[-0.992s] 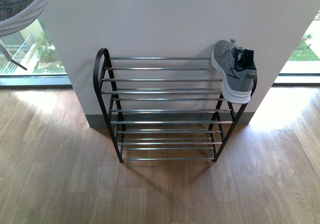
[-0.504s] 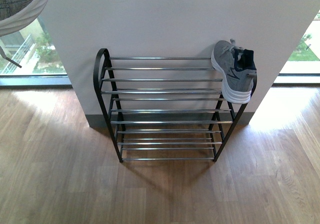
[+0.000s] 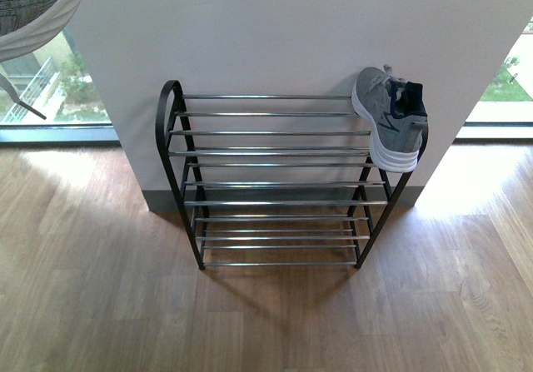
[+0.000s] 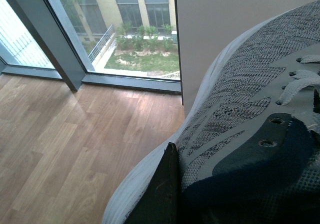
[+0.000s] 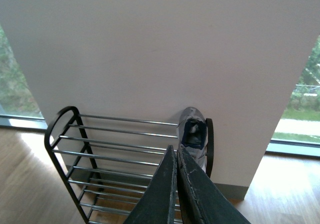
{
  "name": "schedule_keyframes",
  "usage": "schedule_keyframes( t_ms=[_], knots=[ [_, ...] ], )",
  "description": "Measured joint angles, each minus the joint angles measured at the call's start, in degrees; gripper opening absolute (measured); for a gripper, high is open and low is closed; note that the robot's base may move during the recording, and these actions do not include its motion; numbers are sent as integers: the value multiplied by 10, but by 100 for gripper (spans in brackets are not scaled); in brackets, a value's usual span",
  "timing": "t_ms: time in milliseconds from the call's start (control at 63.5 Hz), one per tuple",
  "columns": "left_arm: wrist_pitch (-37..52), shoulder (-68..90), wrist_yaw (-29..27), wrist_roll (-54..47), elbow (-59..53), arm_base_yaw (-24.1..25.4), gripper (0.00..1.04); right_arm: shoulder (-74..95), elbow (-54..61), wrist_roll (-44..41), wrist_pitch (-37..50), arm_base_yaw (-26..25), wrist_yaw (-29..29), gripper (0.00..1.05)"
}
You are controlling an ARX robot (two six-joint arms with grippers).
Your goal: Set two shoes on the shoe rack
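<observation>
The shoe rack (image 3: 275, 185) stands against a white wall, black-framed with chrome bars. One grey sneaker (image 3: 390, 121) with a white sole lies on its top tier at the right end, toe to the wall. It shows again as the sneaker (image 5: 192, 136) on the rack (image 5: 115, 144) in the right wrist view. A second grey sneaker (image 4: 250, 98) fills the left wrist view. My left gripper (image 4: 210, 199) is shut on it, one dark finger (image 4: 162, 194) pressed against its side. That held sneaker (image 3: 33, 6) hangs at the front view's top left corner. My right gripper (image 5: 175, 150) is shut and holds nothing, in front of the rack.
Wooden floor (image 3: 266, 322) spreads in front of the rack. Floor-to-ceiling windows flank the wall, a left window (image 3: 50, 89) and a right window (image 3: 508, 89). A grey window post (image 4: 55, 38) stands near the held sneaker. The rest of the top tier and the lower tiers carry nothing.
The held sneaker at the front view's top left corner shifted only slightly. The rack and the sneaker on it have not moved.
</observation>
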State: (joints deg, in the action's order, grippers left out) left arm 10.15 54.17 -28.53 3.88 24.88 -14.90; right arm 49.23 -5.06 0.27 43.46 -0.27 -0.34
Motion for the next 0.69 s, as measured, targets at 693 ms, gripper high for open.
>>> schedule_keyframes(
  t_ms=[693],
  knots=[
    [0, 0, 0, 0, 0, 0, 2, -237, 40, 0, -181, 1, 3, 2]
  ],
)
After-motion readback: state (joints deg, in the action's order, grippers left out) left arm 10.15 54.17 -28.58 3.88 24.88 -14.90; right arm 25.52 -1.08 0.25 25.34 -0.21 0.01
